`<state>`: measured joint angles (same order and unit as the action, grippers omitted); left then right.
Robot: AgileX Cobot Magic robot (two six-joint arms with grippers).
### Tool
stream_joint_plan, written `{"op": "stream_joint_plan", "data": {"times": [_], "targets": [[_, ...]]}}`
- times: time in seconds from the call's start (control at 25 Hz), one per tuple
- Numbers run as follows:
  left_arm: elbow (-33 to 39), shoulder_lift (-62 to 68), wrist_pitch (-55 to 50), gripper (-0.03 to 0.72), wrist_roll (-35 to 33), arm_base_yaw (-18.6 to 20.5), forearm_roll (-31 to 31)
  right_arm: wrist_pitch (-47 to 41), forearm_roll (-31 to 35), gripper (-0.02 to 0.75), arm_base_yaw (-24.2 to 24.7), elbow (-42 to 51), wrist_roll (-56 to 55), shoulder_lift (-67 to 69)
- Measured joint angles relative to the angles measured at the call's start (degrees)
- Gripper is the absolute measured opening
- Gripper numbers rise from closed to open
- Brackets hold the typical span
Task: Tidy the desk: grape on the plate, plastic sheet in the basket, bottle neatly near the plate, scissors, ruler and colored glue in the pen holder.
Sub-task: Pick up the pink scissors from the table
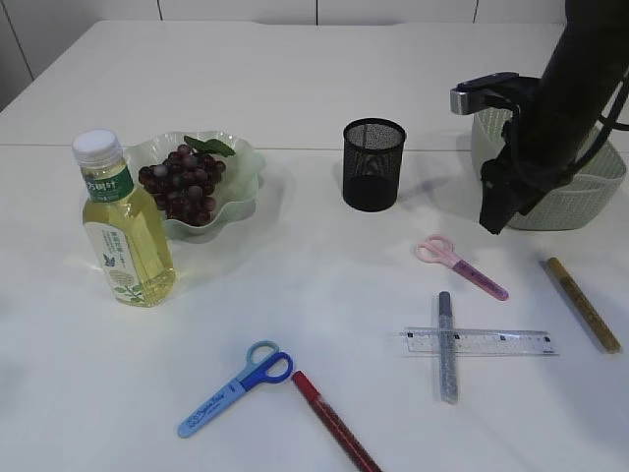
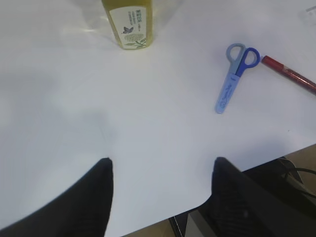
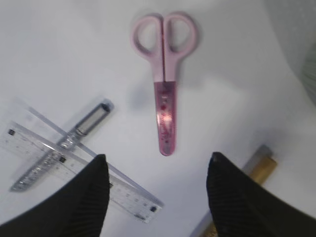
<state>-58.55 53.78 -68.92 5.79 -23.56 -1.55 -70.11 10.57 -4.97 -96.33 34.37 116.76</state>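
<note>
When I look from the front, the grape is already lying in the green plate, and the bottle stands upright just beside that plate, so these 2 steps look done to me. I see no plastic sheet on the desk; maybe it is inside the basket already, but the right arm hides much of it, so I cannot tell. The pen holder seems empty as far as its mesh shows. Left to do: blue scissors, pink scissors, the ruler w/ a silver glue stick lying across it, a gold glue stick and a red glue stick.

At the left wrist view, the left gripper has its jaws apart and nothing between them. It hangs over bare table near the edge, well apart from the blue scissors and the red glue stick.

At the right wrist view, the right gripper is also spread wide and empty, above the pink scissors. The tip of the blade points down between the fingers. I guess these scissors are the next pick, approx. half the job remaining.
</note>
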Motion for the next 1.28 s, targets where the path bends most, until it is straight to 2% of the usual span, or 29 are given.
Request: {"op": "stream_joint_plan", "data": {"times": [0.16, 0.32, 0.64, 1.04, 1.28], "targets": [[0.0, 0.0, -0.35, 0.455, 0.0, 0.0, 0.0, 0.0, -5.68, 0.489, -1.89, 0.0, 0.0, 0.0], [-0.07, 0.0, -0.95, 0.449, 0.0, 0.0, 0.0, 0.04, -5.43, 0.489, -3.45, -0.25, 0.0, 0.48], [-0.07, 0.0, -2.41, 0.441, 0.0, 0.0, 0.0, 0.13, -3.54, 0.489, -3.4, -6.68, -0.87, 6.94], [-0.07, 0.0, -2.41, 0.434, 0.0, 0.0, 0.0, 0.17, -4.27, 0.489, -3.4, -7.27, -0.99, 10.62], [-0.07, 0.0, -2.41, 0.433, 0.0, 0.0, 0.0, 0.26, -4.69, 0.435, -3.4, -7.27, -1.08, 12.38]]}}
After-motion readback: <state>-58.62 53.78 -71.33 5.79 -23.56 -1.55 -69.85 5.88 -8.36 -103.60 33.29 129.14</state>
